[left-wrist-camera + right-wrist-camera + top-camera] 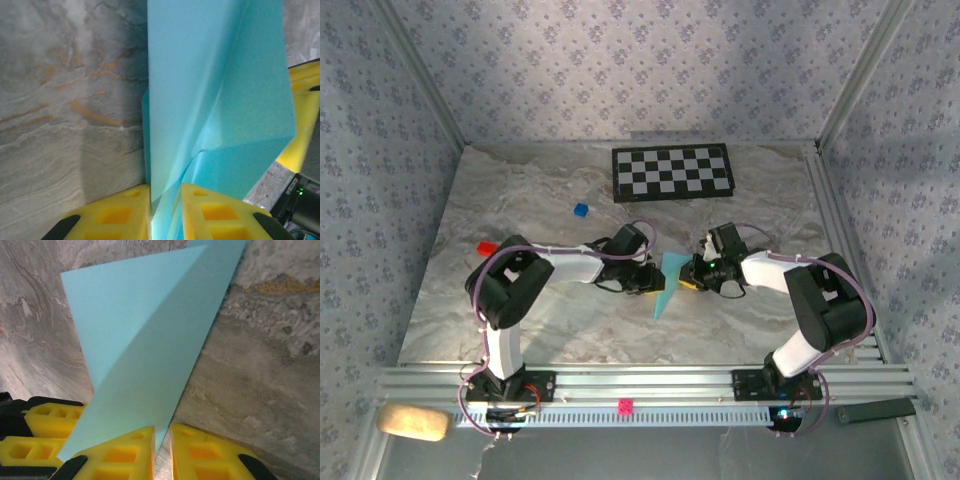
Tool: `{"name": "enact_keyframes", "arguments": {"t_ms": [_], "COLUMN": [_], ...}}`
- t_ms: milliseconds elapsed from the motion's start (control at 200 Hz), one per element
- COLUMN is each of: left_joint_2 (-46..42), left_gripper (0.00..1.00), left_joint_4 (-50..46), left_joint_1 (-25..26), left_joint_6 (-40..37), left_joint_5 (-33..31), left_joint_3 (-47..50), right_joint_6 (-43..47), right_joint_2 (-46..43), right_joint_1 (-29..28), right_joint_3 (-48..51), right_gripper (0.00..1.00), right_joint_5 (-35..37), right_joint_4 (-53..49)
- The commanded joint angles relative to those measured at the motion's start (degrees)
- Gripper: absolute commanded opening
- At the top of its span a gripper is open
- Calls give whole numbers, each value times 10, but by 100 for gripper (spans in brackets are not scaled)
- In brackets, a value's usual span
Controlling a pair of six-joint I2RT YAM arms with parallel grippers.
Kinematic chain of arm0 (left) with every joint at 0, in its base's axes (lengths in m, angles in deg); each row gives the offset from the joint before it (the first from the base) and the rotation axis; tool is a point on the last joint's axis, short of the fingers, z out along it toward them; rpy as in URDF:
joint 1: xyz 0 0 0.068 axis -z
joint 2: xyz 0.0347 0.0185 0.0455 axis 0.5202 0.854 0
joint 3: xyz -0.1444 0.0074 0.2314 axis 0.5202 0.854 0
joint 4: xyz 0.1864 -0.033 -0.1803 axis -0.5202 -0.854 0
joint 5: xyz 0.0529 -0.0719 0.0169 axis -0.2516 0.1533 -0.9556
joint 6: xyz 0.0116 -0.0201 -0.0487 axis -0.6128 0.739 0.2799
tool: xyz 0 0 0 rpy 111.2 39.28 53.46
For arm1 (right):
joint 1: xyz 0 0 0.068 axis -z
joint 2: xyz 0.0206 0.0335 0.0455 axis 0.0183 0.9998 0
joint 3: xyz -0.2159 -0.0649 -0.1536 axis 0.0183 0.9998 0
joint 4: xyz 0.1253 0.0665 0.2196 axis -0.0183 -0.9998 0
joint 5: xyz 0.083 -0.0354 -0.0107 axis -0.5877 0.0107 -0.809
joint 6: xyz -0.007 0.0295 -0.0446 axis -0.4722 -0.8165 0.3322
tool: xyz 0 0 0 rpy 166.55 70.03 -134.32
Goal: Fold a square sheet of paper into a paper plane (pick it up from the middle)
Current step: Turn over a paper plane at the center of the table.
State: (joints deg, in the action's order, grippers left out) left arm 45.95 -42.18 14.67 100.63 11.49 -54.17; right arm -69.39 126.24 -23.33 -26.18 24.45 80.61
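Partly closed around a folded, pointed light-blue paper sheet (663, 285) from opposite sides: left end effector (165, 207), right end effector (161, 442), over grey marbled desk (520, 200).

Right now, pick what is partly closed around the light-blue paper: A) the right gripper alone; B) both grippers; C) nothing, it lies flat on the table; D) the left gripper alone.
B: the folded paper runs down between the partly closed yellow fingers of the left gripper in its wrist view, and of the right gripper in its own.
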Motion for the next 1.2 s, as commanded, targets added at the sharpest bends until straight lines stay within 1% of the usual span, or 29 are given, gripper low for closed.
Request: {"name": "enact_keyframes", "arguments": {"t_ms": [0, 70, 135, 245, 395, 505, 555, 675, 745, 935, 1069, 1199], "left_joint_2": [12, 15, 16, 10, -13, -43, -58, -91, -100, -114, -114, -109], "left_gripper": [21, 21, 19, 14, 8, 5, 3, 1, 0, 0, 0, 0], "left_joint_4": [21, 30, 34, 37, 37, 20, -2, -98, -134, -162, -170, -170], "left_joint_1": [5, 5, 5, 5, 5, 5, 6, 13, 16, 22, 27, 30], "left_joint_6": [10, 16, 18, 18, 19, 14, 10, -1, -6, -2, -2, -2], "left_joint_5": [31, 32, 33, 30, 8, -37, -73, -195, -235, -278, -287, -288], "left_joint_3": [-6, -4, -3, 0, 9, 16, 15, -1, -8, -8, -12, -14], "right_joint_6": [-8, -8, -8, -8, -7, -9, -9, -16, -22, -26, -27, -47], "right_joint_2": [11, 11, 11, 9, -11, -40, -53, -79, -85, -69, -33, -1], "right_joint_1": [-4, -4, -4, -3, 6, 10, 11, 10, 8, -20, -47, -75], "right_joint_3": [9, 12, 12, 12, 16, 19, 19, 18, 16, -18, -55, -73], "right_gripper": [16, 16, 16, 16, 18, 22, 23, 30, 33, 38, 39, 40], "right_joint_5": [-14, -13, -14, -13, -6, -4, -3, 3, -3, -30, -28, -19], "right_joint_4": [6, 8, 9, 7, 2, 0, 1, 6, 20, 40, 18, 36]}}
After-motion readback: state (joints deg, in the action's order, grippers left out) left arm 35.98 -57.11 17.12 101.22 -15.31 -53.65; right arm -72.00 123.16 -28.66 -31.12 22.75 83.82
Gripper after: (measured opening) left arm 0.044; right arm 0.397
